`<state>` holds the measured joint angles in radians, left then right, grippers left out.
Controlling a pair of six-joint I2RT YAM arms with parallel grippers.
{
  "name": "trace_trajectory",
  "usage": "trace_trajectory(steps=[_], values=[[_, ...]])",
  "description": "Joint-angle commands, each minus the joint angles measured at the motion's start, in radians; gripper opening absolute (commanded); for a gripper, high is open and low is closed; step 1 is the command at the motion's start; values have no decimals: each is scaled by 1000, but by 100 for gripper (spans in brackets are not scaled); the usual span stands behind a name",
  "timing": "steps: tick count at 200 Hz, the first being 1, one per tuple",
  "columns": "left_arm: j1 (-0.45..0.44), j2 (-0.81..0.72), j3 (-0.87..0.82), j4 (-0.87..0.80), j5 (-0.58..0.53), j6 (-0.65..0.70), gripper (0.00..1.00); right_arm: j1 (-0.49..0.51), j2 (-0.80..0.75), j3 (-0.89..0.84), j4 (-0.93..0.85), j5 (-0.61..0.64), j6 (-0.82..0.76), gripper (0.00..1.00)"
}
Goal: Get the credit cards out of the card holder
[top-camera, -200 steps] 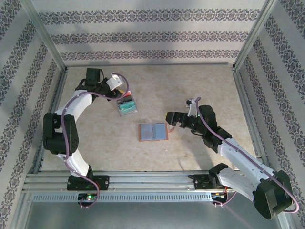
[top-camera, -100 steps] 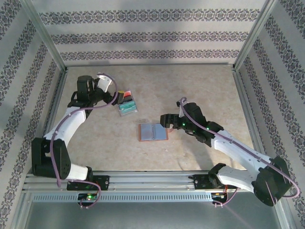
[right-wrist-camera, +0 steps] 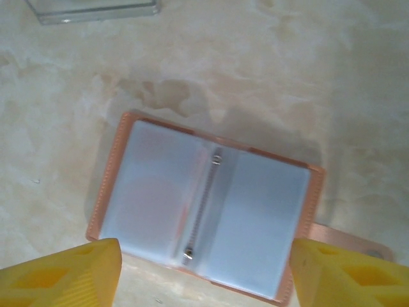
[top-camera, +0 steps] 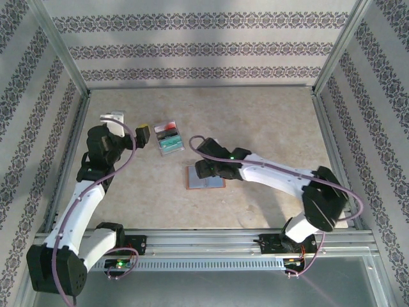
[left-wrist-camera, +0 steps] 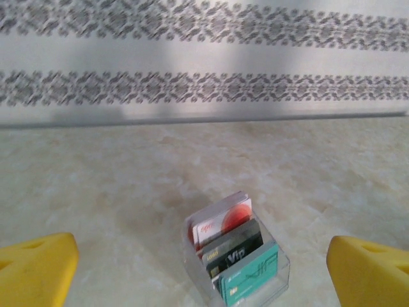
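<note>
The card holder [right-wrist-camera: 204, 204] lies open and flat on the table, tan rim around two frosted grey-blue sleeves with a ring spine. Through its left sleeve, a reddish credit card [right-wrist-camera: 150, 198] shows faintly. My right gripper [right-wrist-camera: 206, 275] hovers straight above it, open, one yellow fingertip [right-wrist-camera: 64, 275] at each side, holding nothing. From above, the right gripper [top-camera: 206, 169] covers the far edge of the card holder [top-camera: 211, 183]. My left gripper [top-camera: 142, 135] is open and empty, just left of a clear box of cards [top-camera: 169, 139].
The clear box [left-wrist-camera: 236, 256] holds a white-and-red card, a black card and a teal card standing upright, between and beyond my left fingertips [left-wrist-camera: 35, 268]. Its edge [right-wrist-camera: 96, 9] lies just beyond the card holder. Patterned walls and metal posts enclose the table.
The left arm has pulled back to the left of the clear box with its jaws now wide open. The right arm has swung left over the card holder, its jaws narrowing somewhat.
</note>
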<state>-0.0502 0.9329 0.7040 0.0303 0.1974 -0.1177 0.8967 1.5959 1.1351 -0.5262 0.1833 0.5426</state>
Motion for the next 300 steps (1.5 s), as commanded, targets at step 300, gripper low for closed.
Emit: trace_trajectory(steps=[300], values=[[15, -107, -116, -118, -70, -132, 99, 58, 400, 189, -81, -76, 68, 52]])
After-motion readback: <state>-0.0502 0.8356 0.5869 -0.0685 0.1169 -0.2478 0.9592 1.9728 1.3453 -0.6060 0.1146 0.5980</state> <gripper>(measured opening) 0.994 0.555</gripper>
